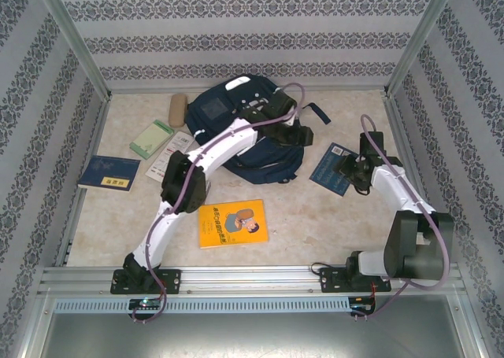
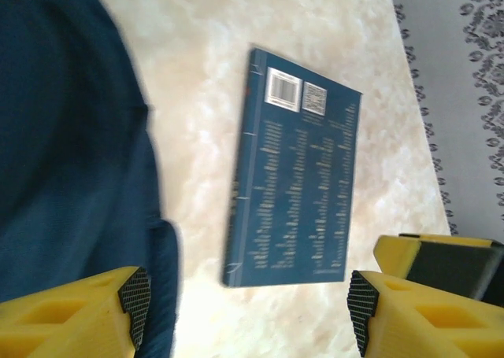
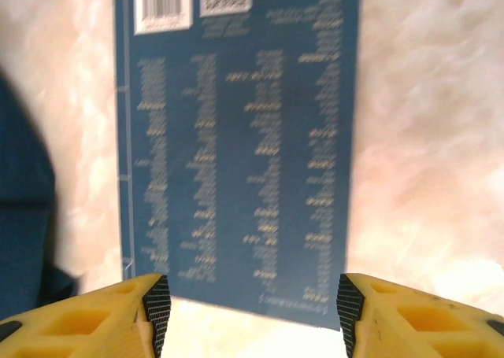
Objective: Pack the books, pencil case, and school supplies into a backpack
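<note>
- Spread apart, the left fingers (image 2: 79,315) are found released, with nothing clamped; bare surface (image 1: 315,224) is seen between them in the left wrist view.
- From above, the left arm is seen extended over the backpack (image 1: 236,110), with its fingers at the bag's 3 o'clock side.
- The right fingers (image 3: 87,319) are likewise parted and released, and nothing is gripped.
- The blue book (image 1: 329,167) is recorded lying flat on the surface, its back cover with barcode facing up, just beside the backpack at its 3 o'clock.
- In the right wrist view, the near edge of the blue book is seen running between the right fingers. Whether it is touched cannot be told.
- The backpack is located at 12 o'clock of the surface centre, lying flat.
- The orange-yellow book (image 1: 232,223) is noted at 6 o'clock of the backpack, apart from it.
- The navy book (image 1: 109,172), with a yellow label, is noted at 8 o'clock of the backpack, near the surface edge.
- The pale green pad (image 1: 151,139) is recorded at 9 o'clock of the backpack, with the white packet (image 1: 167,160) just beside it at its 4 o'clock.
- A beige oblong item (image 1: 178,108) is noted at 10 o'clock of the backpack.
</note>
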You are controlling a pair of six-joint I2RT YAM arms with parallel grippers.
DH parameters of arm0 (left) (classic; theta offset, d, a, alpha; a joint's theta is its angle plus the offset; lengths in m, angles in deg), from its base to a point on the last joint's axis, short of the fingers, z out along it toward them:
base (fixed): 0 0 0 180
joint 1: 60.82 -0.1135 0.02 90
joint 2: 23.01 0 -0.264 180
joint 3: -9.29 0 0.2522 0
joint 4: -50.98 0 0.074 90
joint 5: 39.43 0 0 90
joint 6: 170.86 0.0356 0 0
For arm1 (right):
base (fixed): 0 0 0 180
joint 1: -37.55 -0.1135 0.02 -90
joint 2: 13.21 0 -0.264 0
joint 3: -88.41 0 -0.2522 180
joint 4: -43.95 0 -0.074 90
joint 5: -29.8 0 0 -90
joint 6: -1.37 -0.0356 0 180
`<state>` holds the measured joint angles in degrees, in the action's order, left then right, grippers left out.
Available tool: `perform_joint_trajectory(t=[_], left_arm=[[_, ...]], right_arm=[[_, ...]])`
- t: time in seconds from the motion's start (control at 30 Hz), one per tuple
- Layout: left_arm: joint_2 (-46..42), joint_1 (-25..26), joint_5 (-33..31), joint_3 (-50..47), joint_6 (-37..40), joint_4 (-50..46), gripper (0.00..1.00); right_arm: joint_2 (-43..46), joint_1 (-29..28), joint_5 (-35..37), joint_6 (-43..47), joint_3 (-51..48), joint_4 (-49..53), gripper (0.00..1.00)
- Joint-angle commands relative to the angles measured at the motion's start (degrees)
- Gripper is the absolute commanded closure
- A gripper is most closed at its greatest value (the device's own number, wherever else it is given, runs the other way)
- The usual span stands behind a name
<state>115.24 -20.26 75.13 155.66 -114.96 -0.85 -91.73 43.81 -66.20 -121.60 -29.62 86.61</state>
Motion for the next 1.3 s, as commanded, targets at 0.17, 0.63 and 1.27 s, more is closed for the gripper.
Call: perform_joint_trajectory(t=[0.17,0.63,1.27], left_arm=[[8.7,2.8,2.3,7.0,-4.1,5.0,0.34],[14.5,4.8,1.0,7.7,-4.1,6.7,0.36],[18.0,5.3,-12.3,7.8,-2.4,-5.2,0.38]], right_arm=[[-8.6,4.6,-1.5,-0.4,1.8,-5.5,0.49],[-21.5,4.6,-0.7,2.7,10.1,-4.0,0.42],[-24.1,-3.1,-1.7,7.0,12.0,-2.2,0.44]])
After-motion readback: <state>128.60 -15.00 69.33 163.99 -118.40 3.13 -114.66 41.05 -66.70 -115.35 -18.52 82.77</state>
